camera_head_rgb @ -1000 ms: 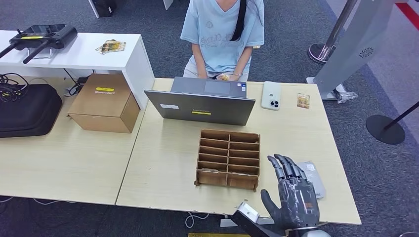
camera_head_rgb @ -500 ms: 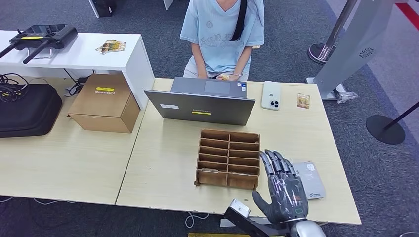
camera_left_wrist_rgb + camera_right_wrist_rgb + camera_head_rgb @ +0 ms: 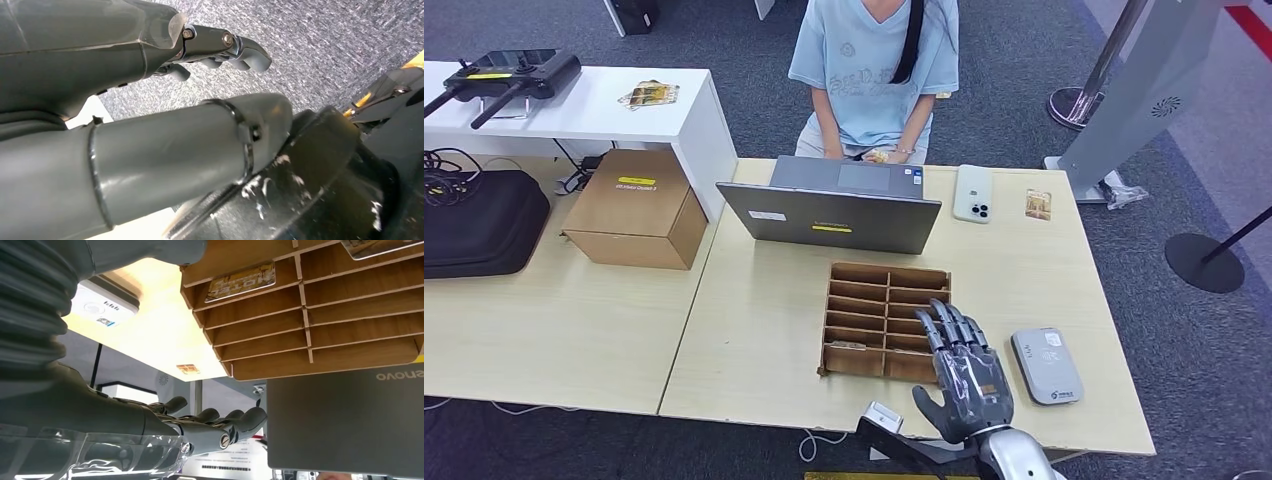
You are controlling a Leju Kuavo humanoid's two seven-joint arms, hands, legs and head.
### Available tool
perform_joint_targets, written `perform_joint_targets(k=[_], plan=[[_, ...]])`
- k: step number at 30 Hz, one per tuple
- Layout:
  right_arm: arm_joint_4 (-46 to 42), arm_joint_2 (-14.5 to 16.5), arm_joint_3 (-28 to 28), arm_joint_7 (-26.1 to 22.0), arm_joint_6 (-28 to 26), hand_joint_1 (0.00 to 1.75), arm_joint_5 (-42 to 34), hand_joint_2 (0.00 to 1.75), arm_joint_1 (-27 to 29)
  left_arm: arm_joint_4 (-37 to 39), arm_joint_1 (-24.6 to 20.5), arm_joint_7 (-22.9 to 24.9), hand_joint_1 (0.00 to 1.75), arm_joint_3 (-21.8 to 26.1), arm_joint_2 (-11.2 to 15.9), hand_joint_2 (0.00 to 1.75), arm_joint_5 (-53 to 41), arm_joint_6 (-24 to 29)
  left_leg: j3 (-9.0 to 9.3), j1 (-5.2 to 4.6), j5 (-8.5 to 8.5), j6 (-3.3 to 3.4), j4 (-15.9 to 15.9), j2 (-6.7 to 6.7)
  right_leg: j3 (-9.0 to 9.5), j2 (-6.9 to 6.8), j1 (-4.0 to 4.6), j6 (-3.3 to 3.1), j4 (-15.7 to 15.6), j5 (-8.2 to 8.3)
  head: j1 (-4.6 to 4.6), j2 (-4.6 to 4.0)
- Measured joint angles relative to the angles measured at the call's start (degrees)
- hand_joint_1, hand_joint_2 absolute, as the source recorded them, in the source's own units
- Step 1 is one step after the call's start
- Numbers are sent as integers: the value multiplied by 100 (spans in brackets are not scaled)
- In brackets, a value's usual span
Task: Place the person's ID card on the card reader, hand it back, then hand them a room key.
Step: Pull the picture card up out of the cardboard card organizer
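Right hand (image 3: 965,378) hovers over the near right corner of the wooden card rack (image 3: 886,322), fingers stretched out and apart, holding nothing. Left hand (image 3: 220,47) hangs off by the floor; fingers look stretched out, but whether it grips anything I cannot tell.

Risks, as judged:
- Rack slots are narrow; the broad fingers could jam on a divider and shove or tip the rack toward the laptop (image 3: 829,216) just beyond it
- A key card lying flat may be hard to pinch and could slip back in

Room key card (image 3: 242,281): thin, flat, gold-brown print, lying in a slot on the rack's near row. Card reader (image 3: 1046,365): grey slab just right of the rack, nothing on it. A small card (image 3: 1037,204) lies beyond the rack to the right, near the person (image 3: 874,70)
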Motion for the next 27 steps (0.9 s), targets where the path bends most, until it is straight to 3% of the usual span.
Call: perform_joint_targets(k=[8, 23, 27], plan=[[452, 15, 82, 55, -145, 54, 6, 175, -206, -10, -53, 60, 0, -9, -4, 0, -72, -56, 1, 0, 0, 0, 0, 0, 0, 0, 0, 0, 0, 0, 0, 0], [897, 16, 141, 184, -286, 65, 109, 175, -353, -37, -120, 102, 0, -28, -2, 0, -93, -158, 0, 0, 0, 0, 0, 0, 0, 0, 0, 0, 0, 0, 1, 0], [980, 16, 143, 218, -290, 77, 142, 175, -377, -37, -126, 104, 0, -28, -2, 0, -93, -161, 0, 0, 0, 0, 1, 0, 0, 0, 0, 0, 0, 0, 1, 0]])
